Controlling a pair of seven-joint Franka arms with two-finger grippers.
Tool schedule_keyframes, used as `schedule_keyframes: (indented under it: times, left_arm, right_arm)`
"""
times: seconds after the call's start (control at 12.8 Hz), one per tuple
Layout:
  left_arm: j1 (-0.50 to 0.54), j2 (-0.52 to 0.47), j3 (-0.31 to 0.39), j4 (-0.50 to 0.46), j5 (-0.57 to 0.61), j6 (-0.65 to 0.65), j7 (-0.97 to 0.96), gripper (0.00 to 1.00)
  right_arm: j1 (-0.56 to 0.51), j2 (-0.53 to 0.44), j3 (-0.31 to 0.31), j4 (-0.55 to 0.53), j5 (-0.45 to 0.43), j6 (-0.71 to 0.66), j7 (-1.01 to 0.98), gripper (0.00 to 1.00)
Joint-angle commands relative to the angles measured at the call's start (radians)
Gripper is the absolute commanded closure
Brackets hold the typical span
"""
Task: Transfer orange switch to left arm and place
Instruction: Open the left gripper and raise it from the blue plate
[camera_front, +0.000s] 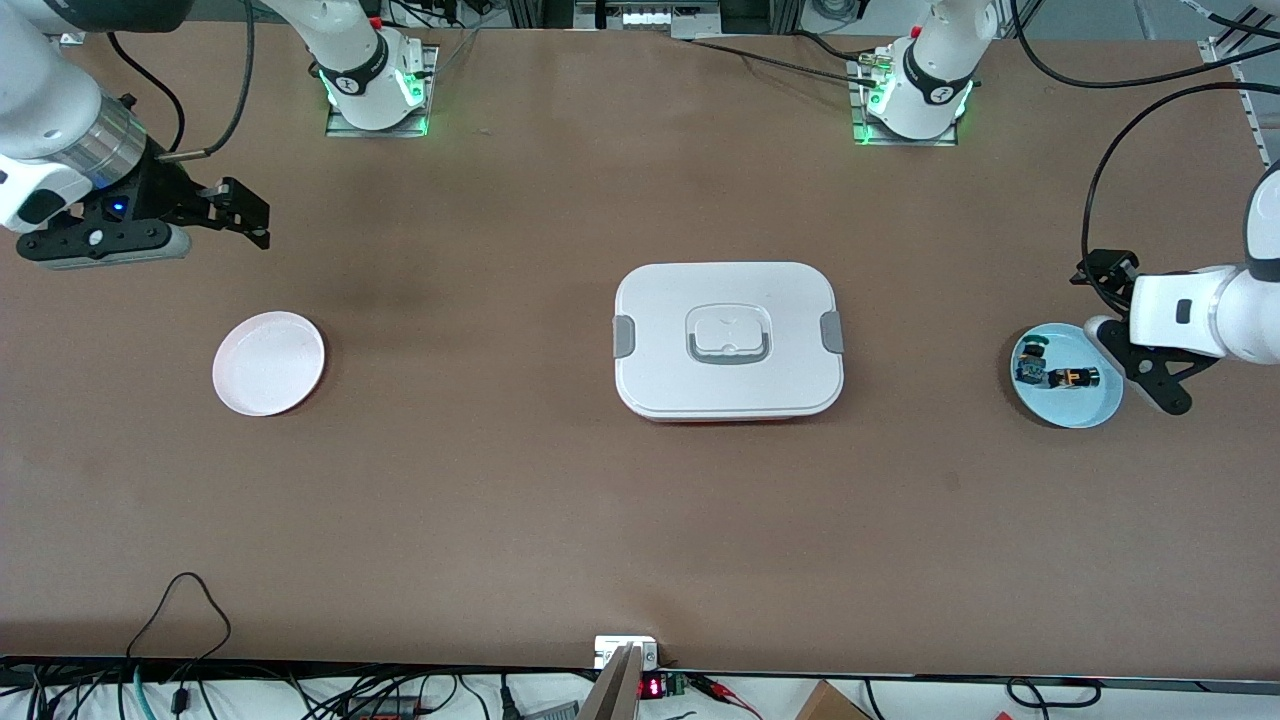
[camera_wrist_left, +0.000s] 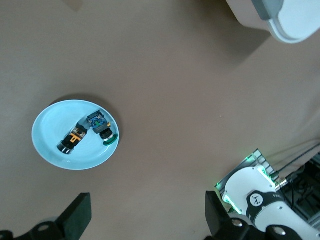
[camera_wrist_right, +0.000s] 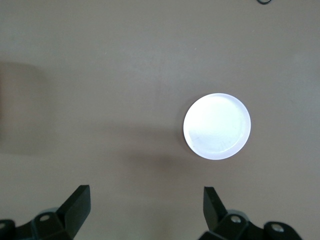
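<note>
Where the table runs out toward the left arm's end, the orange switch (camera_front: 1070, 378) lies on its side in a shallow, glossy pale-blue plate (camera_front: 1090, 410), a stubby black cylinder-like block with an orange band across its middle. Just beside it in the same plate sits a second small black switch (camera_front: 1029, 366) with a blue-green part; from the left wrist view the two (camera_wrist_left: 73, 140) (camera_wrist_left: 100, 127) lie close together at an angle, nearly touching.

Hanging over the edge of that plate is the left gripper (camera_front: 1150, 380), matte black, its two fingers (camera_wrist_left: 79, 214) spread wide and holding nothing. Its white, smooth-shelled arm comes in from the table's end.

At the middle of the table rests the box (camera_front: 728, 340), a white rounded rectangle with a matte plastic lid, grey clips on its two short sides, a grey-outlined handle set in the centre and a thin red line showing at its base. It stands well apart from both plates.

Toward the right arm's end lies a flat, round, pale pink plate (camera_front: 268, 362), smooth and bare. Up in the air over the table near it, the right gripper (camera_front: 235, 215) hangs with its black fingers (camera_wrist_right: 77, 206) parted wide, empty too.

Everything sits on a dull brown table (camera_front: 480, 480) with a faintly mottled surface.
</note>
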Motion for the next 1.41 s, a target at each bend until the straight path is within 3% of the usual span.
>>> schedule_keyframes:
  times: [0.0, 0.24, 0.31, 0.47, 0.63, 0.71, 0.94, 1.33]
  left_arm:
    - [0.005, -0.021, 0.006, 0.029, 0.005, -0.019, -0.081, 0.0]
    - [-0.07, -0.13, 0.049, -0.017, 0.005, -0.013, -0.361, 0.0]
    - [-0.135, -0.176, 0.099, -0.067, -0.013, 0.001, -0.525, 0.0]
    - [-0.232, -0.223, 0.248, -0.115, -0.164, 0.028, -0.714, 0.0]
    - [-0.292, -0.361, 0.349, -0.304, -0.202, 0.273, -0.721, 0.0]
    - [-0.292, -0.403, 0.365, -0.369, -0.204, 0.354, -0.72, 0.0]
    - [-0.312, -0.487, 0.377, -0.468, -0.201, 0.438, -0.717, 0.0]
    - [-0.314, -0.452, 0.36, -0.414, -0.19, 0.388, -0.723, 0.0]
  right_arm:
    - [-0.006, -0.002, -0.003, -0.001, -0.003, 0.021, 0.018, 0.0]
    - [-0.009, 0.057, -0.003, 0.082, -0.006, 0.012, 0.003, 0.0]
    - [-0.018, 0.06, -0.003, 0.084, -0.006, 0.01, 0.0, 0.0]
    - [-0.026, 0.06, -0.003, 0.084, -0.004, 0.007, -0.002, 0.0]
    - [-0.027, 0.061, -0.003, 0.084, -0.004, 0.007, -0.002, 0.0]
    - [-0.027, 0.061, -0.003, 0.084, -0.006, 0.007, -0.002, 0.0]
    - [-0.026, 0.061, -0.003, 0.084, -0.006, 0.007, 0.0, 0.0]
    - [-0.026, 0.061, -0.003, 0.084, -0.004, 0.008, 0.0, 0.0]
